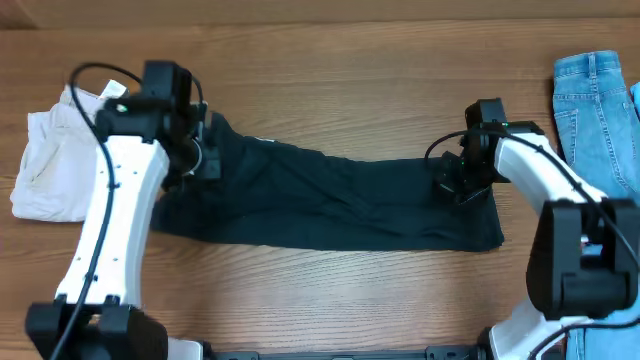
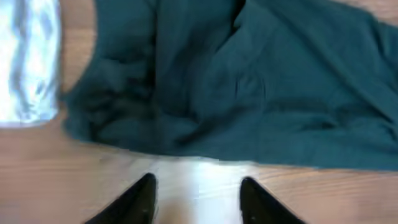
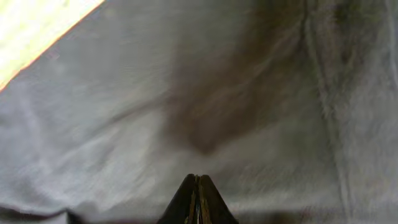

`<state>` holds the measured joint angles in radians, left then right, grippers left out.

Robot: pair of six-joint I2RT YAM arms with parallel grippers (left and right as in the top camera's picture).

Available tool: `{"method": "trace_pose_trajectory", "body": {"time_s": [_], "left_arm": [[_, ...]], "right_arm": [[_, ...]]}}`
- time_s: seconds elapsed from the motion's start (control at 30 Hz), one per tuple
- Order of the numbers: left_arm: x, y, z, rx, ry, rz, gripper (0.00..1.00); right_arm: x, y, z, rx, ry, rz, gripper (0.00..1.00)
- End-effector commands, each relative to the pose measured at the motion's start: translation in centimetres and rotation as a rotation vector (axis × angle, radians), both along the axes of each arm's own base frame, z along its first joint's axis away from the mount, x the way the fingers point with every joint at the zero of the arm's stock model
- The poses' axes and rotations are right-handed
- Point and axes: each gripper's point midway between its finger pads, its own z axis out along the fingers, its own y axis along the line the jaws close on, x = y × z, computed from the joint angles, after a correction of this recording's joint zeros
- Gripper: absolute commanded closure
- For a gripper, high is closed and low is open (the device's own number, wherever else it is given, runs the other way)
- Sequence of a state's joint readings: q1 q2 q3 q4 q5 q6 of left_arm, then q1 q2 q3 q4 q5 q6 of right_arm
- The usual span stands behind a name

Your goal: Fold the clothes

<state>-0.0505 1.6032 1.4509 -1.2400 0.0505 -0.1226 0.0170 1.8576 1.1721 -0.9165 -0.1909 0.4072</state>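
Across the middle of the desk (image 1: 330, 300) the dark T-shirt (image 1: 330, 200) lies in a long band. The left gripper (image 2: 196, 186), spread and empty, hovers at its left end. The right gripper (image 3: 197, 185), pressed together, sits over the right end. The next move is probably to pinch an end and fold it across.

A robotics lab, seemingly: two white robot arms (image 1: 108, 215) mounted at a wood-grain table (image 1: 350, 60) carrying jeans (image 1: 590, 100) and a dark T-shirt (image 1: 330, 200).
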Motion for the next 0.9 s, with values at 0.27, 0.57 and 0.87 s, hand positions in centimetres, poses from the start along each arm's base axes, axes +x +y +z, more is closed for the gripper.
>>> {"method": "trace_pose_trajectory", "body": {"time_s": [0.27, 0.57, 0.87], "left_arm": [[-4.6, 1.5, -15.1, 0.073, 0.211, 0.059, 0.96], [-6.3, 4.6, -16.7, 0.161, 0.288, 0.194, 0.96], [-6.2, 5.6, -16.3, 0.126, 0.291, 0.22, 0.96]], "right_arm": [[2.4, -2.0, -2.4, -0.108, -0.036, -0.116, 0.96], [5.0, -9.8, -2.1, -0.207, -0.145, -0.345, 0.96], [6.4, -7.5, 0.1, 0.01, -0.216, -0.205, 0.96]]}}
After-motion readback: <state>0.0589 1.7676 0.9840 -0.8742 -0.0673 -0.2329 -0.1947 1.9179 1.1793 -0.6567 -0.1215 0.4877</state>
